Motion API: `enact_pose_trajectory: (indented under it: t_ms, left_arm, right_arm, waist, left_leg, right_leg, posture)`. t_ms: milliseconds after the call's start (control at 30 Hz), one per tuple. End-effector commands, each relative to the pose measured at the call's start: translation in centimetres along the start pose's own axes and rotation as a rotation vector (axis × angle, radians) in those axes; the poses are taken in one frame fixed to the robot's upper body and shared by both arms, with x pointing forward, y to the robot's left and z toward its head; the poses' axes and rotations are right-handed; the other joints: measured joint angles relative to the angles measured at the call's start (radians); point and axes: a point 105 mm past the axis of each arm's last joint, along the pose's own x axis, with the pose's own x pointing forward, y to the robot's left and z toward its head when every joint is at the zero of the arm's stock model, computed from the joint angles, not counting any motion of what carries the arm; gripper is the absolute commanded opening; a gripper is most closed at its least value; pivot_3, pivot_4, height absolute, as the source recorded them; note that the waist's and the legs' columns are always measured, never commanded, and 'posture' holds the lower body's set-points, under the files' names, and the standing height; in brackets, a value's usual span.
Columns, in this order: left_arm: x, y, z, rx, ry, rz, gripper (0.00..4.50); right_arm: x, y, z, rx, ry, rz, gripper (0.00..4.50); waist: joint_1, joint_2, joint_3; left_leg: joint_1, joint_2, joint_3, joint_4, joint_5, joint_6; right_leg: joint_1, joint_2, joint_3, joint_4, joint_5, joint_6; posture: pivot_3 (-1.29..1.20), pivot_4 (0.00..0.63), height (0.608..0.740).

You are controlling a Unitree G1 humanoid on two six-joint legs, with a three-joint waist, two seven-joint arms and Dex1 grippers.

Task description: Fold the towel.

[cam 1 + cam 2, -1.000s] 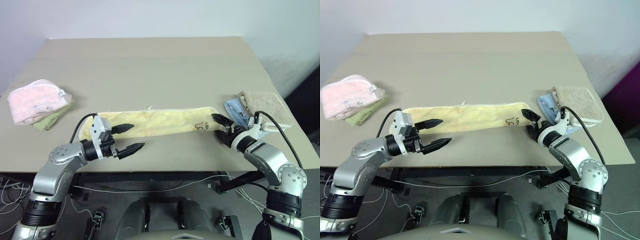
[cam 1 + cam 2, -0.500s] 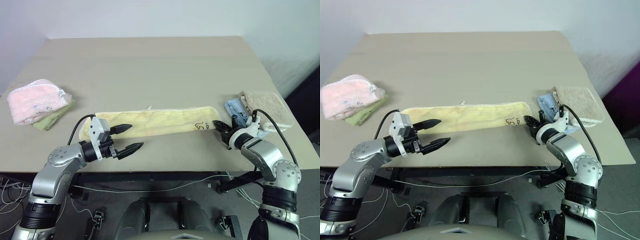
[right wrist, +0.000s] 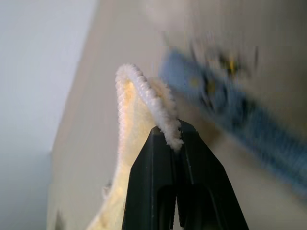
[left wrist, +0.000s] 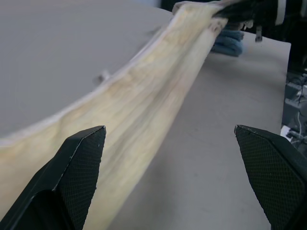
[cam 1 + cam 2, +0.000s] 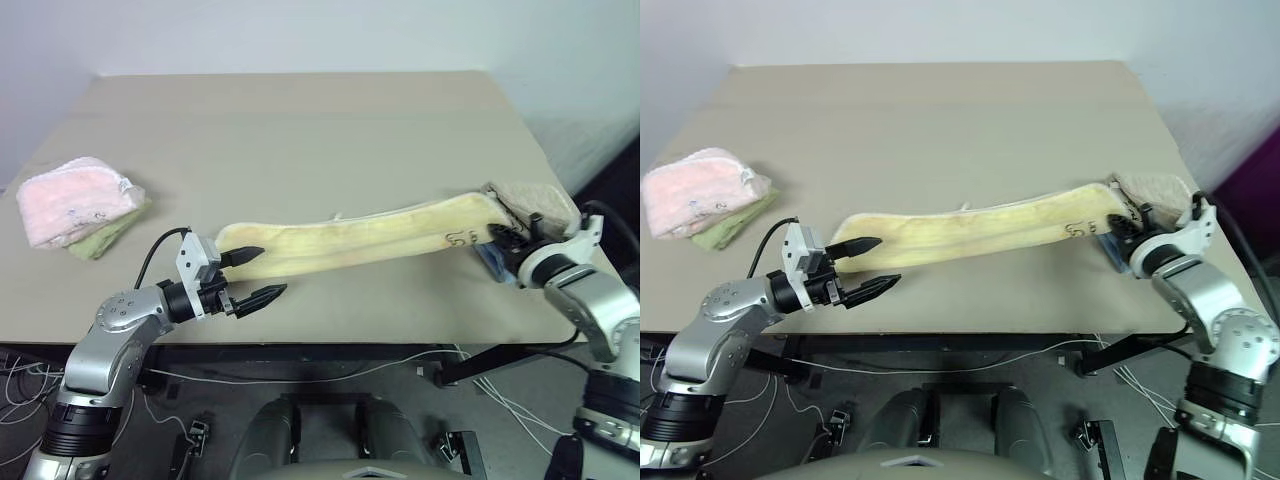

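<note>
The towel (image 5: 350, 238) is a long pale yellow strip lying across the front of the table (image 5: 300, 130), with a small dark print near its right end. My right gripper (image 5: 505, 237) is shut on that right end and holds it lifted off the table. In the right wrist view the towel's whitish edge (image 3: 144, 98) is pinched between the shut fingers (image 3: 160, 158). My left gripper (image 5: 272, 272) stands open at the towel's left end. Its upper finger is over the cloth and its lower finger is in front of it. The left wrist view shows the towel (image 4: 144, 96) running away past the left finger (image 4: 79, 163).
A fluffy pink towel (image 5: 65, 198) sits on a green cloth (image 5: 110, 232) at the table's left. A beige towel (image 5: 530, 198) and a blue cloth (image 5: 492, 258) lie at the right edge, under my right gripper. The table's front edge runs just below both grippers.
My right gripper shut on the towel's right end and drew it to the right and upward. The whole towel slid rightward. My left gripper stayed open in place.
</note>
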Motion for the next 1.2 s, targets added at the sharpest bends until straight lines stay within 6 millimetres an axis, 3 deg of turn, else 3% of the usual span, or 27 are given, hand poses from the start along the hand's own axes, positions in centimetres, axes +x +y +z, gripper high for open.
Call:
enact_pose_trajectory:
  t_ms: [33, 200, 333, 433, 733, 867, 1200]
  left_arm:
    - [0.4, 0.0, 1.0, 0.044, -0.032, -0.011, 4.5]
    - [0.8, -0.1, 1.0, 0.045, -0.037, -0.02, 4.5]
    - [0.9, -0.2, 0.9, 0.043, -0.038, -0.021, 4.5]
    - [1.2, -0.3, 1.0, 0.041, -0.045, -0.021, 4.5]
    - [1.5, -0.7, 1.0, 0.039, -0.064, -0.004, 4.5]
    - [1.3, -0.8, 1.0, 0.039, -0.066, 0.01, 4.5]
    - [1.0, -1.1, 0.8, 0.035, -0.06, 0.025, 4.5]
  right_arm:
    - [0.1, 2.5, -0.8, -0.136, 0.058, 0.089, 0.02]
    - [0.4, 5.3, -5.0, -0.597, 0.227, 0.174, 0.02]
    - [0.7, 7.1, -6.9, -0.787, 0.297, 0.28, 0.02]
    - [1.4, 8.9, -9.7, -0.917, 0.367, 0.385, 0.02]
    - [3.6, 10.8, -17.0, -1.009, 0.541, 0.563, 0.02]
    - [4.2, 10.1, -18.2, -1.028, 0.575, 0.559, 0.02]
    - [4.0, 9.6, -19.0, -1.01, 0.604, 0.573, 0.02]
  waist:
    - [-0.001, 0.0, 0.0]
    - [0.0, 0.001, 0.001]
    - [0.002, 0.001, 0.001]
    - [0.003, 0.001, 0.001]
    - [0.005, 0.0, 0.001]
    - [0.005, 0.0, 0.001]
    - [0.003, 0.0, 0.001]
  left_leg:
    - [0.0, 0.0, 0.0, 0.0, 0.0, 0.0]
    - [-0.002, 0.0, 0.0, 0.0, 0.0, 0.001]
    - [-0.004, 0.0, 0.0, 0.001, 0.0, 0.001]
    - [-0.008, 0.0, -0.001, 0.003, 0.0, 0.001]
    - [-0.012, 0.0, -0.002, 0.003, 0.0, 0.0]
    - [-0.012, -0.001, -0.002, 0.003, 0.0, 0.0]
    - [-0.012, -0.001, -0.002, 0.002, 0.0, 0.0]
  right_leg:
    - [0.0, 0.0, 0.0, 0.0, 0.0, 0.0]
    - [-0.002, 0.0, 0.0, 0.0, 0.0, 0.0]
    - [-0.004, 0.0, 0.0, 0.0, 0.0, 0.0]
    - [-0.007, 0.0, -0.001, 0.0, 0.0, 0.0]
    - [-0.012, -0.001, -0.001, 0.0, 0.0, 0.0]
    - [-0.012, -0.002, -0.001, 0.0, 0.0, 0.0]
    - [-0.012, -0.002, -0.001, 0.0, 0.0, 0.0]
  posture:
    - [0.0, 0.15, 0.74]
    - [0.0, 0.15, 0.74]
    - [0.0, 0.15, 0.74]
    - [0.0, 0.15, 0.74]
    - [0.0, 0.15, 0.74]
    - [0.0, 0.15, 0.74]
    - [0.0, 0.15, 0.74]
